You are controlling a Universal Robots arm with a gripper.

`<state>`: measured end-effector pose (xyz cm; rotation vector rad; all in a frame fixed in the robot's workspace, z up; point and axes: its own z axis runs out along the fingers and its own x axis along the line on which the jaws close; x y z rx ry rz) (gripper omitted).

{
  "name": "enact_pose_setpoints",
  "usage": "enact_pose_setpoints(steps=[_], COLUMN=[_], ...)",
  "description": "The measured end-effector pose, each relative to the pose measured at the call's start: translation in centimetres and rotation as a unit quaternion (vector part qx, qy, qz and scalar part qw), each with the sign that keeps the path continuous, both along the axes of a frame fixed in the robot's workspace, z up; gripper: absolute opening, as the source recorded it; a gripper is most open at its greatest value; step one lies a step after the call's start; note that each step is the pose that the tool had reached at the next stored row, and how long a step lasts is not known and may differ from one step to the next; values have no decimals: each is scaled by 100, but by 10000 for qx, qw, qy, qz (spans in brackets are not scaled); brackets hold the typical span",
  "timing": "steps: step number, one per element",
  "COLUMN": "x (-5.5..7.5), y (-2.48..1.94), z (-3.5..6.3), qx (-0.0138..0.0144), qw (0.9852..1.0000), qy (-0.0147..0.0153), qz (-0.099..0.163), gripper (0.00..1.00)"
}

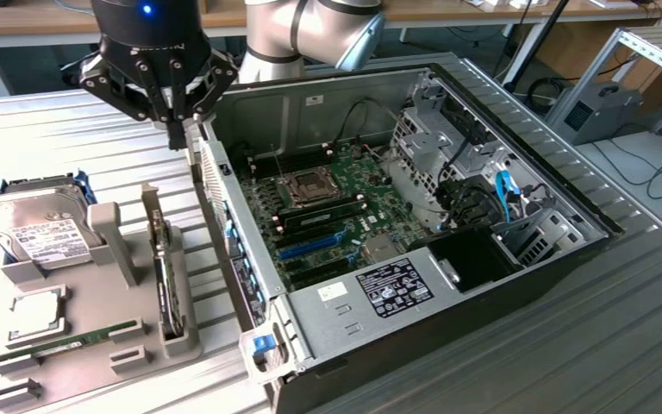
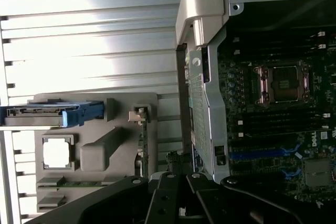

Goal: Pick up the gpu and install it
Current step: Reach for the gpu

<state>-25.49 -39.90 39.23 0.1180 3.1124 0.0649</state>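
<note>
1. Tool (image 1: 177, 136) hangs over the ribbed surface (image 1: 66, 138), just left of the open computer case (image 1: 481, 345) at its far-left corner. Its fingers are pressed together with nothing between them.
2. Gpu (image 1: 162, 272) stands on edge in a slot of the grey holder (image 1: 101, 228), nearer than the tool and well apart from it.
3. Hard drive (image 1: 38, 228) and memory stick (image 1: 72, 341) sit in the same holder, left of the gpu.

gpu (image 1: 169, 289): thin dark circuit card, standing upright on long edge in slot of grey holder (image 1: 92, 304) on surface. Seen edge-on in exterior view; fan face not discernible. Sits on holder's side nearest open computer case (image 1: 237, 280), just beside case's outer wall. Outside case, not installed.
</note>
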Motion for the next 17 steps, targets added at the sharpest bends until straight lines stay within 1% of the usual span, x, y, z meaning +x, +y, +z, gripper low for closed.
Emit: enact_pose_setpoints(steps=[17], x=[-64], y=[0], z=[-3], qx=[0], qw=[10000], qy=[0], qz=[0], gripper=[11])
